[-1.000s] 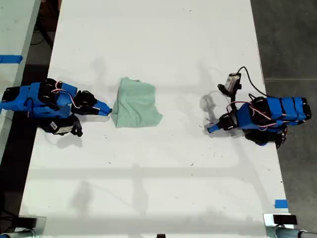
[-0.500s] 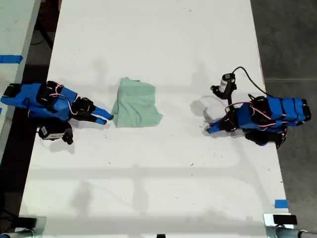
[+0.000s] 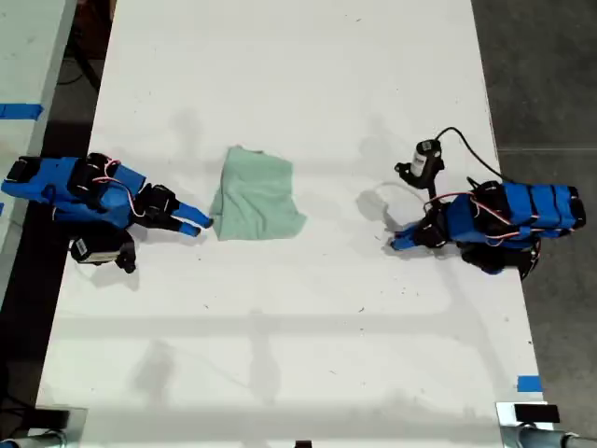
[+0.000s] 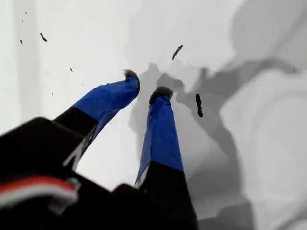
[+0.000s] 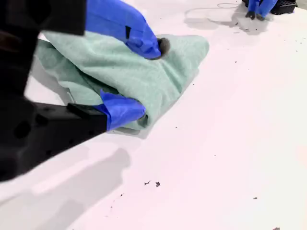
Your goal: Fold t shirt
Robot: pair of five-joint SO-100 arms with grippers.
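Observation:
The pale mint-green t shirt (image 3: 256, 198) lies as a squarish wrinkled bundle on the white table (image 3: 298, 355), left of centre in the exterior view. My second gripper (image 3: 199, 224) reaches it from the exterior view's left and is open. In the second wrist view the t shirt (image 5: 158, 81) has one blue finger resting on top and the other at its near edge, the second gripper (image 5: 146, 81) spanning the fold. My first gripper (image 3: 396, 243) sits at the exterior view's right, well away from the cloth. My first gripper (image 4: 145, 84) is slightly open over bare table, holding nothing.
A black cable (image 3: 466, 149) loops up from the first arm's camera. Blue tape (image 3: 529, 384) marks the table's lower right edge in the exterior view. A second pale surface (image 3: 28, 56) with blue tape stands beyond the table's left edge. Dark floor borders the right.
The second arm has pulled back a little and turned, its tip still at the shirt's edge. The first arm's wrist camera has shifted slightly. The shirt has not moved.

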